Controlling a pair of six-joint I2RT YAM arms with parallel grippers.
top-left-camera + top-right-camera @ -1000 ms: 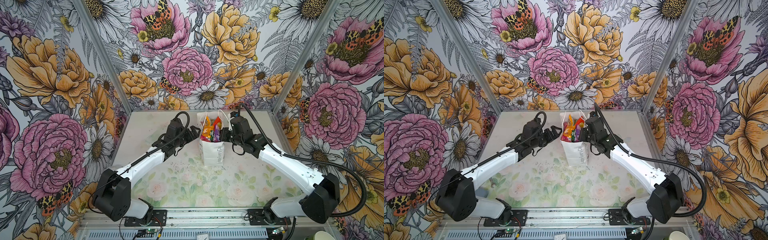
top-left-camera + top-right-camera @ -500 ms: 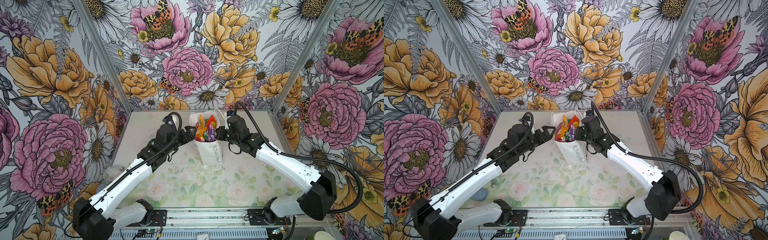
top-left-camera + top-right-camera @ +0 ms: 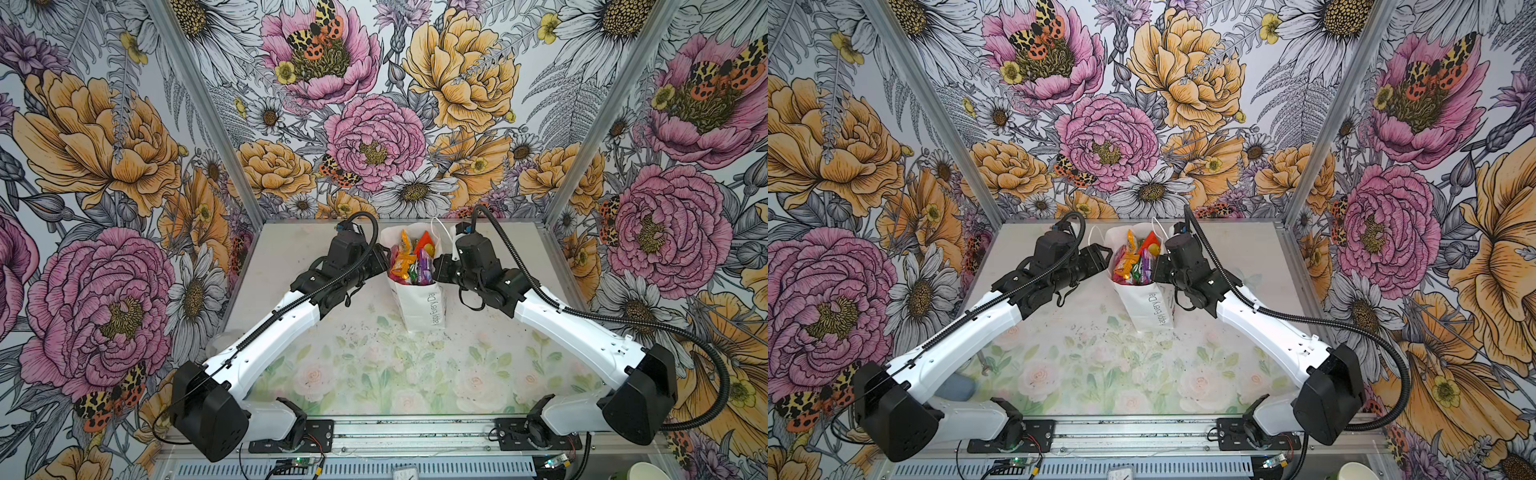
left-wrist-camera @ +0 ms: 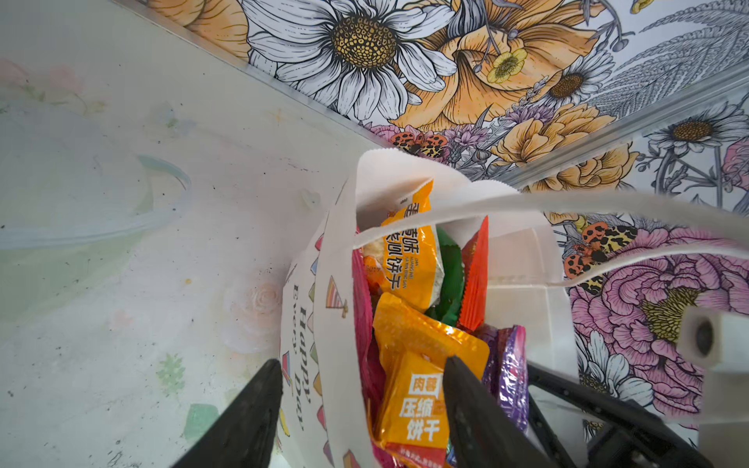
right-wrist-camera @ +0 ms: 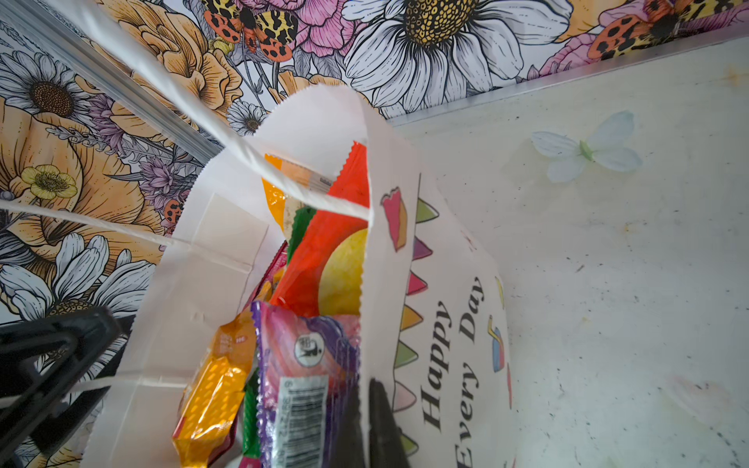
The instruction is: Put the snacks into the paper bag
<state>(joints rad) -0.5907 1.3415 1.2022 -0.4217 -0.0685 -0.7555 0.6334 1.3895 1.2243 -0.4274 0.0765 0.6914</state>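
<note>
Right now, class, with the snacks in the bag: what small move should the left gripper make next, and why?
Probably close the left gripper on the wall of the paper bag. Its jaws stand open astride that wall, one finger outside, one among the snacks, while the right gripper is shut on the opposite wall.

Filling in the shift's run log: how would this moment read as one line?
left gripper: open, astride paper bag wall | right gripper: shut on paper bag rim | snacks: inside bag, tops showing

Both arms reach forward, converging; left tool (image 4: 360,363) jaws apart, right tool (image 5: 364,395) jaws clamped.
</note>
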